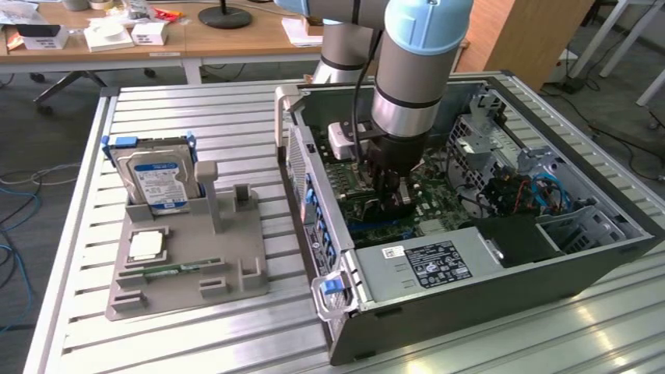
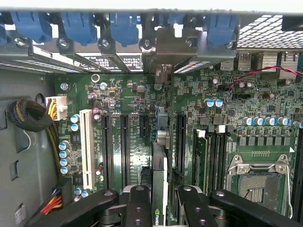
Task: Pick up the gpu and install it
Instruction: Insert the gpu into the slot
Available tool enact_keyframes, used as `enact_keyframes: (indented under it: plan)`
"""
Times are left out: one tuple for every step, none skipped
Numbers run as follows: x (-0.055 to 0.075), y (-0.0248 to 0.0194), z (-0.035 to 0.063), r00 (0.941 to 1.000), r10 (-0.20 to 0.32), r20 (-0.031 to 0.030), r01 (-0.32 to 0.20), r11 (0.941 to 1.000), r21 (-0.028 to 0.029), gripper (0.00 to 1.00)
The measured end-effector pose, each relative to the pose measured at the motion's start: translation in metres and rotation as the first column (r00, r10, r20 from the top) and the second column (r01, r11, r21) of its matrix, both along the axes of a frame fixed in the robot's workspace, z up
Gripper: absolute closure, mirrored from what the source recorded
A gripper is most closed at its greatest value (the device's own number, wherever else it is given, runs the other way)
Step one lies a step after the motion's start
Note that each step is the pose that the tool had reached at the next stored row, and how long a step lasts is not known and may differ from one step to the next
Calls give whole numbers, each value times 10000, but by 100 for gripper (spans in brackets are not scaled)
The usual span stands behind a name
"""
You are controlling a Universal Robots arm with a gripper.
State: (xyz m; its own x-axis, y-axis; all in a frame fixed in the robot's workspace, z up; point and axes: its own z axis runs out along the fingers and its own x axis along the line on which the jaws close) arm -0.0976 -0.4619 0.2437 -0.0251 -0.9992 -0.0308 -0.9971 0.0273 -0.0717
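1. Gripper (image 2: 161, 210) is closed to a narrow gap on the gpu (image 2: 159, 182), which stands on edge between the two black fingers (image 2: 138, 203) and shows an NVIDIA mark.
2. At the exterior view's left, a grey holder (image 1: 156, 300) lies on the slatted table (image 1: 208, 117). It carries an upright hard drive (image 1: 156, 181) at its far end, a processor chip (image 1: 146, 246) lying flat, and a green memory stick (image 1: 171, 269) nearer.
3. Two bare grey uprights (image 1: 213, 195) stand just beside the drive and hold nothing.
4. Toward the middle, the open computer case (image 1: 468, 300) lies on its side, and the arm reaches down into it over the motherboard (image 2: 132, 94).
5. Inside, the card runs along a long black expansion slot. Its silvery end bracket (image 2: 168, 47) meets the case's rear wall among blue retaining clips (image 2: 78, 23).
6. Toward the exterior view's right sit the labelled power supply (image 1: 437, 261) and a bay with blue cables (image 1: 532, 187).
7. Progress, as a judgement: the pick-up is done and the card is lined up at its slot. I cannot tell whether its edge is pressed home. With the card in the grip, the install is not finished.
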Motion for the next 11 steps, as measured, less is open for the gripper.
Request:
enact_keyframes:
  plan:
    - [0,0,0,10000,0,0,0,10000,0,74]
    - [0,0,0,10000,0,-1,0,10000,-1,74]
    - [0,0,-2,10000,0,-1,0,10000,-2,74]
    - [0,0,-5,10000,0,-1,0,10000,-2,74]
    - [0,0,-11,10000,0,1,0,10000,6,74]
    - [0,0,-13,10000,-1,1,1,10000,2,74]
    - [0,0,-13,10000,0,0,0,10000,1,74]
    - [0,0,-14,10000,0,-1,0,10000,1,74]
    - [0,0,-16,10000,-1,-1,1,10000,3,74]
    - [0,0,-16,10000,0,-1,0,10000,2,74]
    - [0,0,-17,10000,-1,0,1,10000,1,74]
